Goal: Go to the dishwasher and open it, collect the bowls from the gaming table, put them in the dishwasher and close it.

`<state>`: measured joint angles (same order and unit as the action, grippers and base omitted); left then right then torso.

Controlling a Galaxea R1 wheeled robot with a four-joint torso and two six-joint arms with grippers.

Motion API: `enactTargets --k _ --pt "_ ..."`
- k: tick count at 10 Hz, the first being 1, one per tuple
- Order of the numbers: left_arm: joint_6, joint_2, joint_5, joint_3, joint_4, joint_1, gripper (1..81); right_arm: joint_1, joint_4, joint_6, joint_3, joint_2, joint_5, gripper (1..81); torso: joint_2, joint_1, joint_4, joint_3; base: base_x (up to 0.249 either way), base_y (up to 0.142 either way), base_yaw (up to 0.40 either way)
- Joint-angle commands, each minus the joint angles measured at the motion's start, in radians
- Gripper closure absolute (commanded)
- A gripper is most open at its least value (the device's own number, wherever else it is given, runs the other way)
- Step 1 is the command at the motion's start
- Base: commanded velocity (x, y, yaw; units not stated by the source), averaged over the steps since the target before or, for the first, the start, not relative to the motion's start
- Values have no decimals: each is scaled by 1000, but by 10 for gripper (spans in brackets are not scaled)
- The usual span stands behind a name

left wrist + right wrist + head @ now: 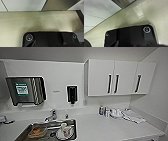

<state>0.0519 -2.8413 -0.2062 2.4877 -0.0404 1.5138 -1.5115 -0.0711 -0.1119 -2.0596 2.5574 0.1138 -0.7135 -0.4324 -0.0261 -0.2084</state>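
Your grippers' state I cannot tell; both wrists hang low over pale floor (37, 21), likely stowed for driving.

White counter (100, 127): bottle (101, 110), cup & folded cloth (133, 116) far right; sink (72, 122) near left w/ brownish dish (37, 132), white cup (64, 128).

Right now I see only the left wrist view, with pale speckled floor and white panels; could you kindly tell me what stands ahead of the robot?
Observer: A white kitchen counter with a steel sink set into it.
Operator: Is anything in that sink?
Observer: Yes, a brownish dish and a white cup.
Operator: And what is on the wall above?
Observer: White wall cabinets with black handles, to the right of a black soap dispenser.
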Motion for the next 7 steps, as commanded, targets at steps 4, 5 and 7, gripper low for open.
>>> enactTargets --k 4,5,7 --pt "-4 23 31 -9 -12 -66 10 134 -15 0 188 -153 -39 10 -179 -114 0 -27 0 0 0" --pt "-4 22 31 -9 -12 -66 10 150 -19 0 234 -188 -39 10 -220 -140 0 -29 0 0 0" --pt "-4 22 31 -15 -13 -66 10 174 -24 -8 296 -245 -40 10 -285 -181 0 -29 0 0 0"
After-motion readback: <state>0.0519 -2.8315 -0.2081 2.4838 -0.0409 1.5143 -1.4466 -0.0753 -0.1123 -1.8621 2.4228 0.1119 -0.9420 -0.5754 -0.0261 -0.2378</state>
